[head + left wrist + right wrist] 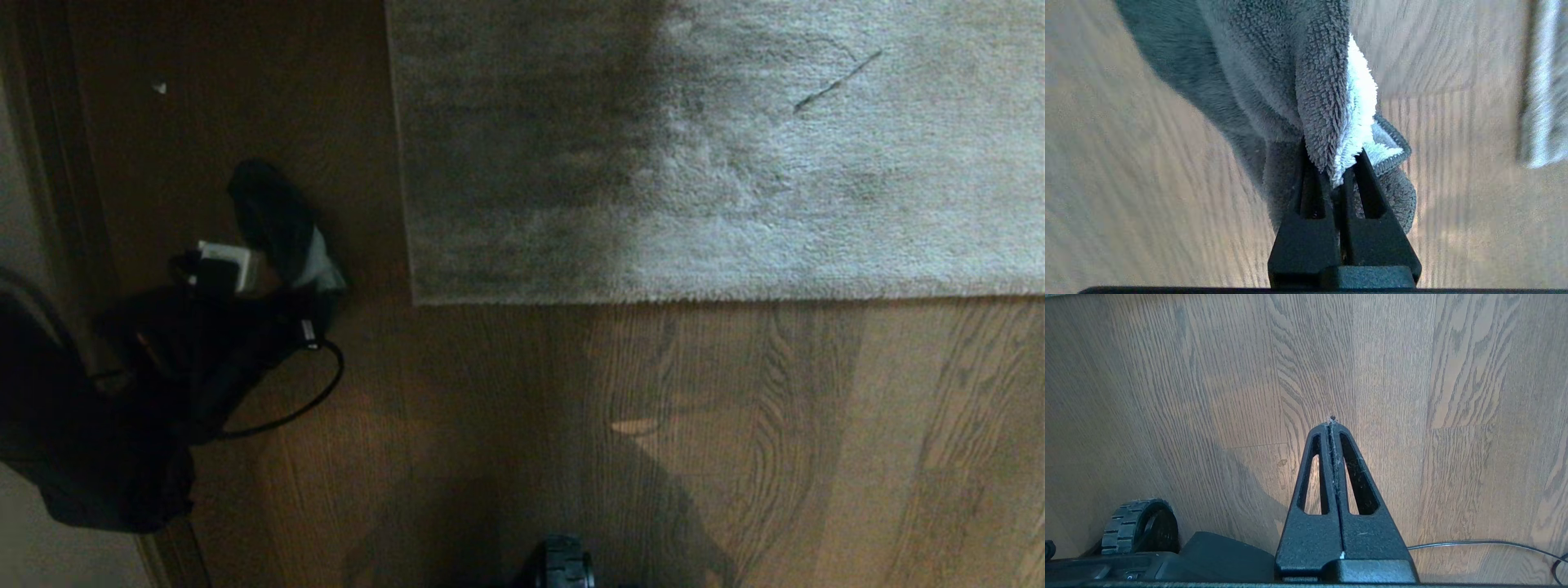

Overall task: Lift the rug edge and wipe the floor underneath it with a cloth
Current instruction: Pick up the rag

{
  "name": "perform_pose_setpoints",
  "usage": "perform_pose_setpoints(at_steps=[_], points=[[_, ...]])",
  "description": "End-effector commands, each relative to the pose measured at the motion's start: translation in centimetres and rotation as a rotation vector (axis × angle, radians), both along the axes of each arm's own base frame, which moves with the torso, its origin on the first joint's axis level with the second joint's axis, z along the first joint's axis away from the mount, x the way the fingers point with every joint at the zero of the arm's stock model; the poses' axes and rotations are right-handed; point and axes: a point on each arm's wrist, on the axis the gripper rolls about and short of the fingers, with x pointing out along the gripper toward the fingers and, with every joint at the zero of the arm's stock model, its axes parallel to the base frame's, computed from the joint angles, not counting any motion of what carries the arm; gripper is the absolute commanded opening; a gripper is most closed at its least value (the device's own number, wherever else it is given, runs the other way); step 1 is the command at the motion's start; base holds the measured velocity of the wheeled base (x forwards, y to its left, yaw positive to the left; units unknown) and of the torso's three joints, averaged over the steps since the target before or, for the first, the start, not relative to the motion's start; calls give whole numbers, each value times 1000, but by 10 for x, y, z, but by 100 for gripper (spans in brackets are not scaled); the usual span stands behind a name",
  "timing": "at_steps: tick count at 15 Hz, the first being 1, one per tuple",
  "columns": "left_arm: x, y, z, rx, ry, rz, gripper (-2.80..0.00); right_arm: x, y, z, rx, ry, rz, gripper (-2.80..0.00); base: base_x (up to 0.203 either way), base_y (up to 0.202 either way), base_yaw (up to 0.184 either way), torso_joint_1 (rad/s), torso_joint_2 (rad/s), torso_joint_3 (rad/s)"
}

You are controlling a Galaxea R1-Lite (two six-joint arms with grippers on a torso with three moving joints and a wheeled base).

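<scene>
Left gripper (1345, 171): the jaws are closed tight on a fold of the cloth (1306, 94), seen low at the left of the head view, over the floor (506, 408).
Cloth: it is pinched between the two black jaws and drapes away from them; grey pile, a paler white patch and a dark stitched border are shown.
Rug edge (653, 299): it lies flat on the planks, its square corner just beside the cloth, apart from it.
Right gripper (1333, 424): the jaws are pressed together with nothing held, above bare planks.
Wheel (1137, 524): it is seen beside the robot's base.
Cable (1486, 543): it is laid across the floor.
</scene>
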Motion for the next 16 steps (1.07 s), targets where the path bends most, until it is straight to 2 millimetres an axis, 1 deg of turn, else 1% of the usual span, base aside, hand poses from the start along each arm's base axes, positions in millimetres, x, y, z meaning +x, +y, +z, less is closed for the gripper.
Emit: perform_pose_setpoints(at_steps=[1, 7, 12, 13, 16], points=[[-11, 2, 16, -3, -65, 6, -280, 0, 0, 0, 1, 0, 0, -280, 0, 0, 0, 0, 0, 0], [-57, 24, 10, 3, 11, 67, -280, 0, 0, 0, 1, -1, 0, -280, 0, 0, 0, 0, 0, 0], [-80, 24, 16, 3, 3, 71, -280, 0, 0, 0, 1, -1, 0, -280, 0, 0, 0, 0, 0, 0], [-88, 24, 18, 0, -3, 71, -280, 0, 0, 0, 1, -1, 0, -280, 0, 0, 0, 0, 0, 0], [-120, 22, 19, -9, 3, 47, -280, 0, 0, 0, 1, -1, 0, -280, 0, 0, 0, 0, 0, 0]])
